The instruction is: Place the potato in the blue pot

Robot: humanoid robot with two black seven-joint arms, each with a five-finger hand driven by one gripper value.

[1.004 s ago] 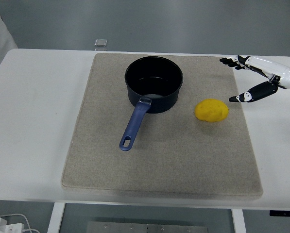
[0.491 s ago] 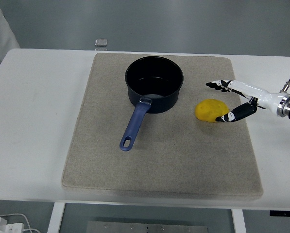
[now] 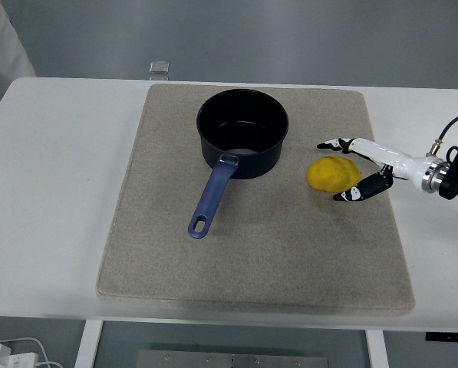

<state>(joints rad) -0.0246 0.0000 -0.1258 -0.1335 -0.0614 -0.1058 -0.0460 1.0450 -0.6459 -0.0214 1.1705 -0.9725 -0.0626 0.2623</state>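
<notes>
The right hand (image 3: 350,169) is reaching in from the right edge, its fingers (image 3: 330,144) spread wide and bracketing the lumpy yellow potato (image 3: 331,174) without gripping it. The potato is lying on the beige fabric mat (image 3: 252,261) covering the white surface (image 3: 52,199), long axis left-right, immediately left of the palm. The dark blue metal pot (image 3: 242,132) is standing farther back-left, near the potato.

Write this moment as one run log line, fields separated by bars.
right hand open around potato | potato on mat, not lifted | blue pot empty

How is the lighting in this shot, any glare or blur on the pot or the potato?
Head view: even, soft light, faint shadows; a small sheen inside the blue pot; the potato and right hand are sharp, no motion blur.
</notes>
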